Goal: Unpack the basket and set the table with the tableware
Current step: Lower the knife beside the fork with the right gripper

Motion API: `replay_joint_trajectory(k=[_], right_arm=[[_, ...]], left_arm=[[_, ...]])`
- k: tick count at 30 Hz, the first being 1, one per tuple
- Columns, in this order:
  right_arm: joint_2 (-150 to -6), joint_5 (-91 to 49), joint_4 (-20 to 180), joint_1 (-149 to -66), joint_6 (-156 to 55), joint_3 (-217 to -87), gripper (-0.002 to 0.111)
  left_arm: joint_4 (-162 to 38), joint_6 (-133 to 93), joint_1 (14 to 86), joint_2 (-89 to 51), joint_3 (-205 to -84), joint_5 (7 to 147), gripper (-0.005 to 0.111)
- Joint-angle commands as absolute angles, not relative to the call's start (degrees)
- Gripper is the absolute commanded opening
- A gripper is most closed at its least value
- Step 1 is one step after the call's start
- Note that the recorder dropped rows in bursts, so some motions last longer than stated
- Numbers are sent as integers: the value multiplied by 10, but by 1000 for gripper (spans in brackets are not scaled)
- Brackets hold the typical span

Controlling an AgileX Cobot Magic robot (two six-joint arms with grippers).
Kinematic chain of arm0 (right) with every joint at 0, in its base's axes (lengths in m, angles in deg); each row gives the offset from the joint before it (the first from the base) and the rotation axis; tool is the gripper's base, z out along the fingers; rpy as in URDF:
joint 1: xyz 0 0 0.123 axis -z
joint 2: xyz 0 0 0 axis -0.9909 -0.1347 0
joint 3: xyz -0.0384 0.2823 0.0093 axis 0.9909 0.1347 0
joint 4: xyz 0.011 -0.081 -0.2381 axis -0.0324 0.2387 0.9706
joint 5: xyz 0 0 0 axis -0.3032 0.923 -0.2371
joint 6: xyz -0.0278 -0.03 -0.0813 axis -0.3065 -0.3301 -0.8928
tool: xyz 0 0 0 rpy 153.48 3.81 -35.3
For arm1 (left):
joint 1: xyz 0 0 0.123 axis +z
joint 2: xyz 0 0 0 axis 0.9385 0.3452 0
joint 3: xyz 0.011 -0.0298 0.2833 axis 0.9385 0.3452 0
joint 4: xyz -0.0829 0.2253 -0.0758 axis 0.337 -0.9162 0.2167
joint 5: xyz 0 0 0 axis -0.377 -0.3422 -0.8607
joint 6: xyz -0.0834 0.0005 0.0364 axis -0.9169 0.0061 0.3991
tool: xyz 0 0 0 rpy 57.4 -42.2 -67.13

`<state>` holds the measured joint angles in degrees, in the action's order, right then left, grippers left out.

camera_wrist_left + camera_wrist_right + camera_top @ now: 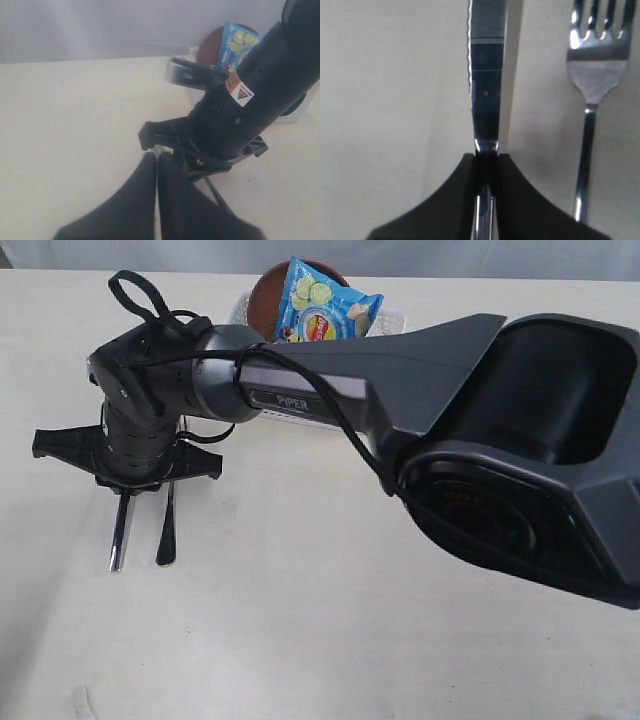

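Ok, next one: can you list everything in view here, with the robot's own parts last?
knife: one, steel, held by its handle over the table
fork: one, steel, lying on the table beside the knife
basket: one, white, at the far edge of the table
plate: one, brown, standing in the basket
crisp packet: one, blue, in the basket in front of the plate
table: one, cream
right end effector: one, black, shut on the knife
left end effector: one, black, shut and empty

You're at a lab-style test bench (300,640): plain cream top, white backdrop (100,252) along the upper edge, robot arm (400,370) reaching across.
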<state>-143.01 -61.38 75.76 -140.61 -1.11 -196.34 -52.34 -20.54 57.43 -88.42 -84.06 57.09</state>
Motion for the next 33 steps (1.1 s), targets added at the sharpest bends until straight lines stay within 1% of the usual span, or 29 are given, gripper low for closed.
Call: replay_joint_trajectory(k=[1,27,30,32,33], right_arm=[[-1426,-623,799,-1405,16,-1970,0],[-1438,-628,791,-1403,17,-1969,1],[-1438,-628,791,-1403,17,-1969,14],[-1438,-628,791,-1403,18,-1969,27],[-1438,-626,791,-1403,18,-1969,32]], left_arm=[[-525,-205,571,-886,-839,572,0],[-524,-205,571,-886,-839,572,0],[-524,-205,571,-886,-839,572,0],[-524,-205,571,-886,-839,572,0],[-524,-205,571,-886,-839,572,0]])
